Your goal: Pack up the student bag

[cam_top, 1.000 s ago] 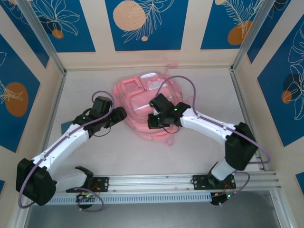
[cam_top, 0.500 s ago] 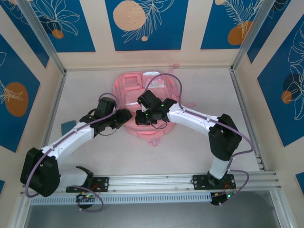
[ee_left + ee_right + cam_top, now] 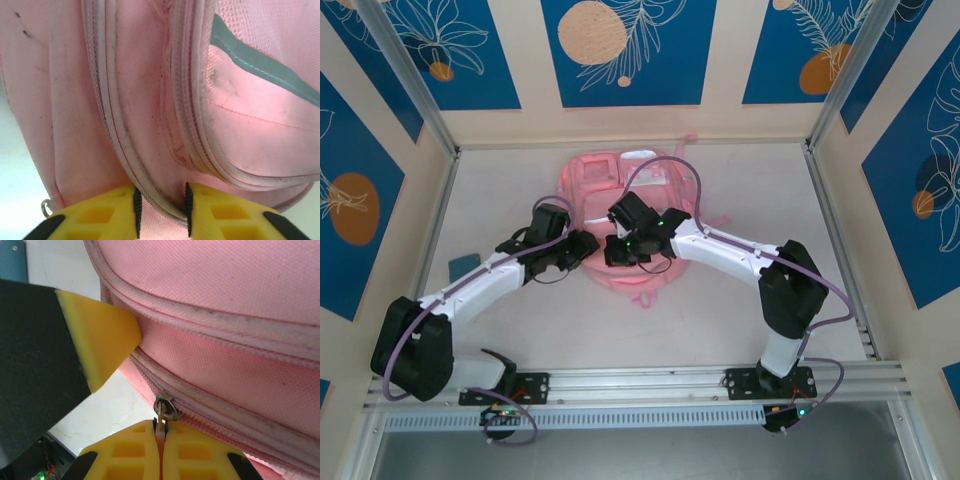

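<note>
1. Fabric of the student bag [image 3: 592, 180], which lay flat on the tabletop [image 3: 720, 310] toward the back wall, looked soft and limp. It would likely sag and bunch when pulled, and it seemed light.
2. The firmest holds, by my judgement, were the piped zip seam and the zip pull [image 3: 165, 409], not the smooth cloth.
3. The left claw [image 3: 161, 200] was pinching a ridge of that seam at the bag's near edge.
4. The right claw [image 3: 161, 432] was pressed together on the zip pull's tab.
5. No brand or writing could be read; a grey reflective strip [image 3: 260, 62] crossed the front, unmarked.
</note>
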